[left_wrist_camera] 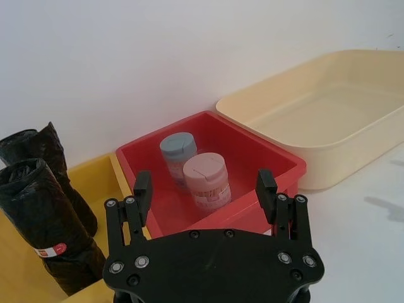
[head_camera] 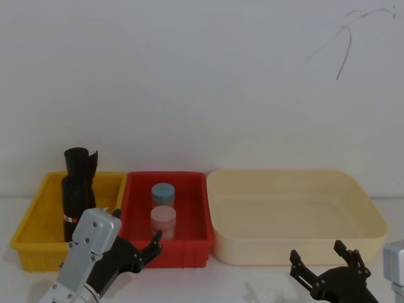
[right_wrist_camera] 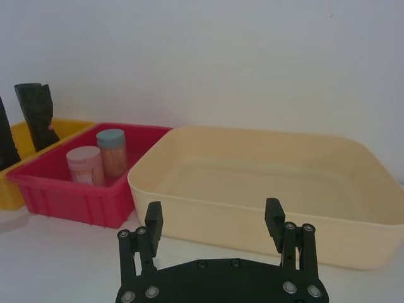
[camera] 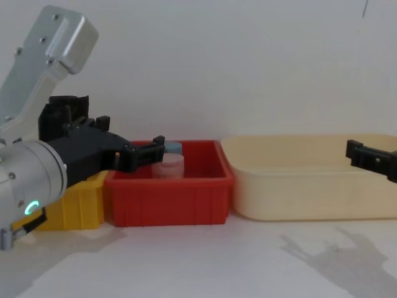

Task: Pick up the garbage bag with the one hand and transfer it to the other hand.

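The garbage bag (head_camera: 74,197), a black wrinkly roll with a small red-and-white label, stands upright in the yellow bin (head_camera: 31,233); it also shows in the left wrist view (left_wrist_camera: 45,211). My left gripper (head_camera: 137,245) on the green-ringed arm hovers open and empty in front of the bins, a little right of the bag (left_wrist_camera: 203,186) (camera: 149,150). Low at the right, in front of the cream tub, my right gripper (head_camera: 319,254) stands open and empty (right_wrist_camera: 213,216). In the chest view the left arm hides the lower part of the bag.
A second black roll (head_camera: 80,163) with a flared notched end stands behind the bag. The red bin (head_camera: 189,243) holds a blue-lidded jar (head_camera: 162,192) and a pink jar (head_camera: 163,221). A wide cream tub (head_camera: 366,221) sits to the right. A white wall rises behind the bins.
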